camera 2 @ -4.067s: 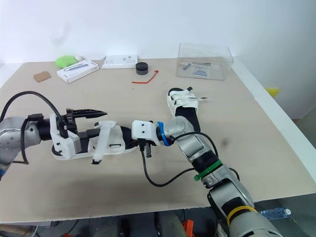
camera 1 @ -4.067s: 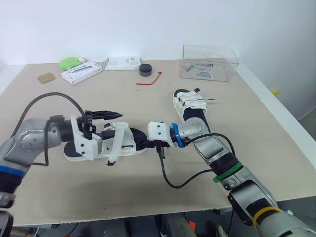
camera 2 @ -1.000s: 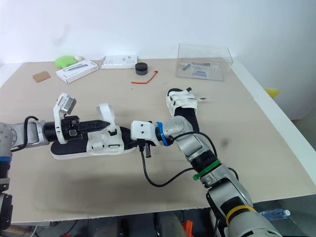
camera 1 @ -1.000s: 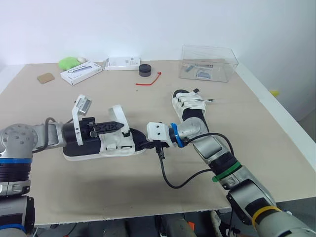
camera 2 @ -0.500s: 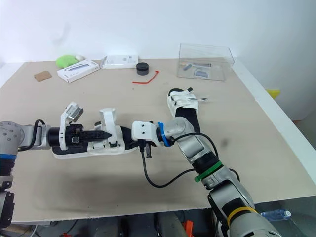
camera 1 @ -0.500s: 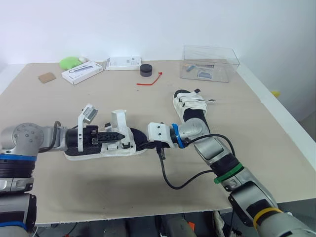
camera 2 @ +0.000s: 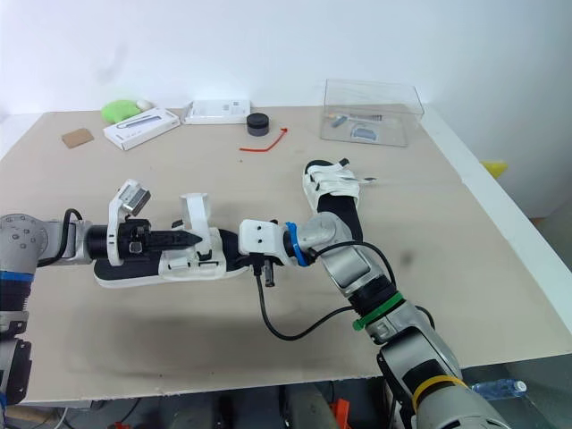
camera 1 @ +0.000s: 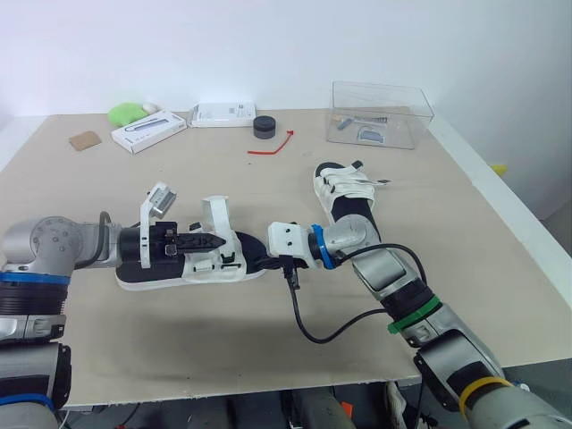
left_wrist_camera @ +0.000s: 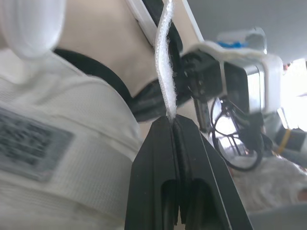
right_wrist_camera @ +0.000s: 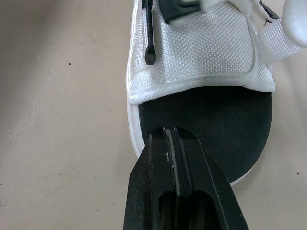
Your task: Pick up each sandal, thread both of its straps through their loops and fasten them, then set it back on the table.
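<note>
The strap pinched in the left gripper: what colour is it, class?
White. The strap in the left gripper shows best in the left wrist view.

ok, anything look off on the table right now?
One strap of the near sandal stands straight up, unfastened, pinched below its end in the left tool. The right tool, shut, rests on that sandal's black footbed.

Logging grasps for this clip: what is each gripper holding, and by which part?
Left gripper pinches an upright strap of the near sandal, below its free end. Right gripper is shut, tips just pressing that sandal's toe end.
</note>
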`<act>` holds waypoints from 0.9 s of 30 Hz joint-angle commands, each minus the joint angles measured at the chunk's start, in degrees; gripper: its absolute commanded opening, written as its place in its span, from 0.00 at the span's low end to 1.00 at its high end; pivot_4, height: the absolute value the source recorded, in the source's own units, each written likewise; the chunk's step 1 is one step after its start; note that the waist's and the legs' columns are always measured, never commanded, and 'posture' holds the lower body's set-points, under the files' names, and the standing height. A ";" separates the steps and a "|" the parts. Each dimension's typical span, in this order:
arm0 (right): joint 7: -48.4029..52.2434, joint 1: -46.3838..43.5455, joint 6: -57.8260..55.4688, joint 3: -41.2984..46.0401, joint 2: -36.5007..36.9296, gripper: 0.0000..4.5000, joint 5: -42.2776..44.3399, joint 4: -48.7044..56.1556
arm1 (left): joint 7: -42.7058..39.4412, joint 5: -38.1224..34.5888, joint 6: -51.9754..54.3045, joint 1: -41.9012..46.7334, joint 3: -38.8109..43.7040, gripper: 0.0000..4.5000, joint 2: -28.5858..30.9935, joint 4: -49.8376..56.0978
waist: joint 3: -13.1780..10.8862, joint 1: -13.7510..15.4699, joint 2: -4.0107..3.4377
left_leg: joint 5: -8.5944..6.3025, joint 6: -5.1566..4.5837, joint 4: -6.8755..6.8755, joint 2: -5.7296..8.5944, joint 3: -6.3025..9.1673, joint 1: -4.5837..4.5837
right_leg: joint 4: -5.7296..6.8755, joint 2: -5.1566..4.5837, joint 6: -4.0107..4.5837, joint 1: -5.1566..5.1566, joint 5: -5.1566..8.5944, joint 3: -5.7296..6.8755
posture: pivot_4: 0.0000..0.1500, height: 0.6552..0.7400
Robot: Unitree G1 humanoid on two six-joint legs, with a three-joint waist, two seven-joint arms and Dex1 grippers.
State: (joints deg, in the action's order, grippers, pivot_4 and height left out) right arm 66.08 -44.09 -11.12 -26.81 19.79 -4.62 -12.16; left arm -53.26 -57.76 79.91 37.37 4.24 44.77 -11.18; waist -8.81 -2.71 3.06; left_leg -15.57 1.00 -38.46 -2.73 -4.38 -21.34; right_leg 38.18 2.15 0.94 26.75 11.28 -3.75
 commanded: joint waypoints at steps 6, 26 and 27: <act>0.61 0.93 -0.66 -0.97 0.85 0.00 -0.74 -0.39 | -2.48 4.04 -1.20 -0.33 -1.56 0.01 1.65 1.97 | 0.00 0.00 0.00 | 0.00 0.00 0.00 0.00 0.01 0.00 | 0.00 0.00 0.00 0.00 0.00 0.00 | 1.00 0.84; 0.25 0.41 -0.84 -0.70 0.66 0.00 -0.78 -1.00 | -8.76 12.82 -7.86 2.73 -7.84 0.01 1.72 0.29 | 0.00 0.00 0.00 | 0.00 0.00 -0.01 0.02 -0.01 0.01 | 0.00 0.00 -0.02 -0.01 -0.01 -0.01 | 1.00 0.84; 0.24 0.41 -0.83 -0.69 0.66 0.00 -0.78 -1.03 | -9.17 13.29 -8.14 2.69 -8.18 0.01 1.88 0.33 | 0.00 0.00 0.00 | 0.00 0.00 -0.01 0.02 -0.01 0.01 | 0.00 0.00 -0.02 -0.01 0.00 -0.01 | 1.00 0.84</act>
State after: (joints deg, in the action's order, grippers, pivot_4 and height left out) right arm 65.99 -44.10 -11.16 -26.80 19.75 -4.62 -12.29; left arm -61.83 -46.24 72.45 39.69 -3.00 45.56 -10.75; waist -8.81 -2.71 3.06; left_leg -15.57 0.99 -38.47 -2.71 -4.38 -21.33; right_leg 38.19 2.15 0.92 26.74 11.28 -3.76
